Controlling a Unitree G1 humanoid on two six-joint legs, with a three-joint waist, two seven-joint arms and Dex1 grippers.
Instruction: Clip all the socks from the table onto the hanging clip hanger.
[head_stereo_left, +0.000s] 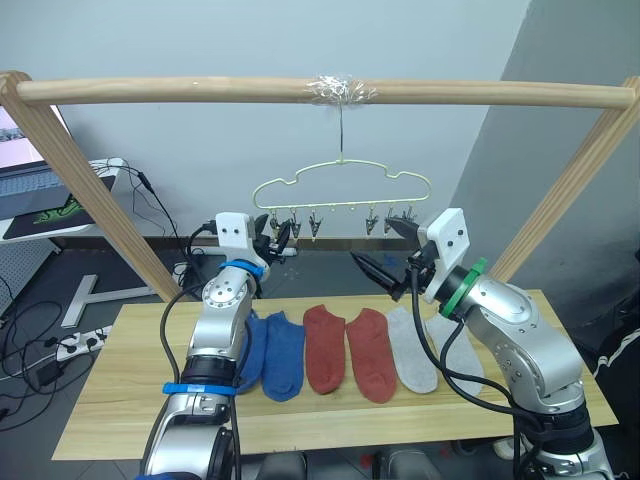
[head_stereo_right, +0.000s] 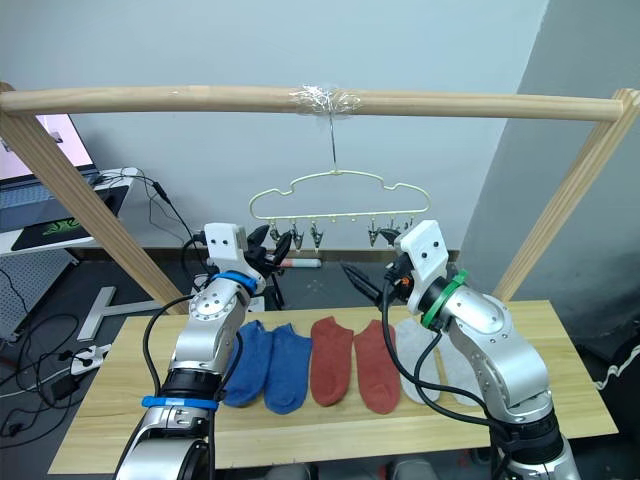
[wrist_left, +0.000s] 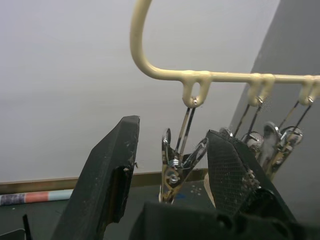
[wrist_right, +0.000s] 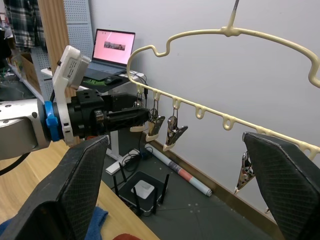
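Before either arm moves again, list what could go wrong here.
1. The open left tool straddles the endmost small grey metal clip on the thin pale yellow-green wire hanger; a push could set the hanger swinging.
2. Both tools are empty: all six short ankle socks lie on the light wood plank table, so a clip opened now holds nothing.
3. The open right tool could bump the clips.
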